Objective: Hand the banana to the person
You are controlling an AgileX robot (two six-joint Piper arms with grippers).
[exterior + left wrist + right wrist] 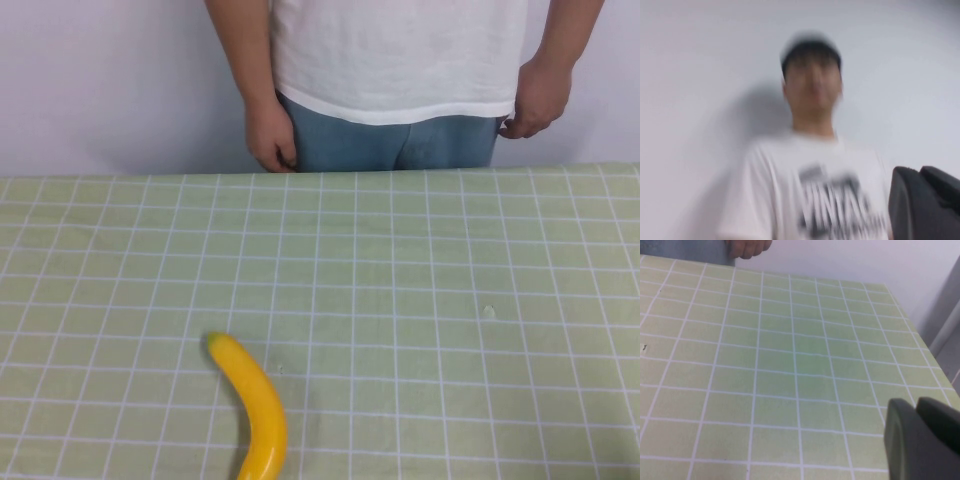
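The banana (pixel 255 405) is bright yellow and curved. It lies on the green checked tablecloth (pixel 420 280) near the front edge, left of the middle, with its lower end cut off by the view's edge. The person (pixel 395 70), in a white T-shirt and blue jeans, stands behind the far edge with both arms hanging down. Neither gripper shows in the high view. My left gripper (pixel 920 172) is raised and faces the person (pixel 810 190), its dark fingers together with nothing between them. My right gripper (pixel 915 405) hovers over bare cloth, fingers together and empty.
The right wrist view shows the person's hand (pixel 747 247) at the far table edge and the table's right edge (pixel 920 340) with a pale wall behind. A small speck (pixel 489 311) lies on the cloth right of the middle.
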